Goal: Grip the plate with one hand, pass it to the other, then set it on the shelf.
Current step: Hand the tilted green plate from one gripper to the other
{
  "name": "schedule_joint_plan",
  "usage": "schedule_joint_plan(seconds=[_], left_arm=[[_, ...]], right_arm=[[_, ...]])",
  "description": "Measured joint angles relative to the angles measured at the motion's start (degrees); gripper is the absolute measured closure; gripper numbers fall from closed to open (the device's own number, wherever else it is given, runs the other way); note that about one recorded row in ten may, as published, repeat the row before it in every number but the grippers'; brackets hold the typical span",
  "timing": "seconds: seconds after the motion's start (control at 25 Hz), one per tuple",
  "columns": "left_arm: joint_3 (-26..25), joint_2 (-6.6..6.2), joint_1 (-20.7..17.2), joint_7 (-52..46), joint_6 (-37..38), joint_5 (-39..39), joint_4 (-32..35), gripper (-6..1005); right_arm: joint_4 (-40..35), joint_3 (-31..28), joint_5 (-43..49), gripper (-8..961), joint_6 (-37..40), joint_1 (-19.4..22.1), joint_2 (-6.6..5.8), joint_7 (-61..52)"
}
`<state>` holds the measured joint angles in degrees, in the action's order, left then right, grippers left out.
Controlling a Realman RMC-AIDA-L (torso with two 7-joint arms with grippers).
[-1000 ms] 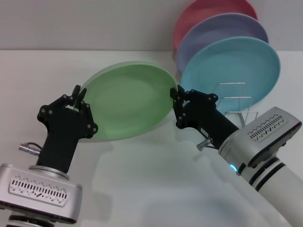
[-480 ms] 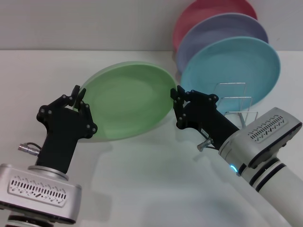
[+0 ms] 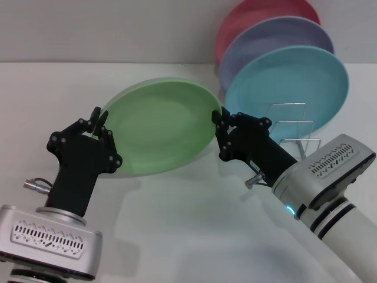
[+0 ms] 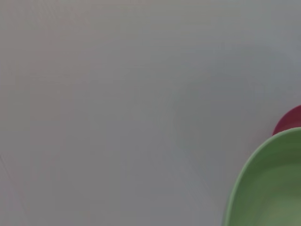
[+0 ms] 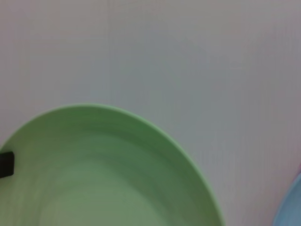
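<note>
The light green plate (image 3: 159,124) is held tilted above the white table between my two grippers. My left gripper (image 3: 97,121) is closed on its left rim. My right gripper (image 3: 219,118) is closed on its right rim. The plate also shows in the left wrist view (image 4: 270,188) and fills the lower left of the right wrist view (image 5: 103,174), where a black fingertip (image 5: 5,164) of the left gripper shows on its far rim. The silver wire shelf (image 3: 293,125) stands just behind and to the right of my right gripper, with free upright loops at its front.
A light blue plate (image 3: 294,79), a lavender plate (image 3: 277,38) and a pink plate (image 3: 259,15) stand upright in the back of the shelf. The white table (image 3: 188,224) spreads in front, and a pale wall rises behind it.
</note>
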<state>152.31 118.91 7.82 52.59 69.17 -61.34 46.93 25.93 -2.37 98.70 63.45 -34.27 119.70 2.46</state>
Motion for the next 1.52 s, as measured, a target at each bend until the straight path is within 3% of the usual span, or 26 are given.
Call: schedule_joint_plan(seconds=[1.52], left_arm=[[0.17, -0.13, 0.00, -0.18, 0.10, 0.14, 0.00, 870]], right_arm=[[0.07, -0.01, 0.00, 937, -0.05, 0.02, 0.09, 0.00]])
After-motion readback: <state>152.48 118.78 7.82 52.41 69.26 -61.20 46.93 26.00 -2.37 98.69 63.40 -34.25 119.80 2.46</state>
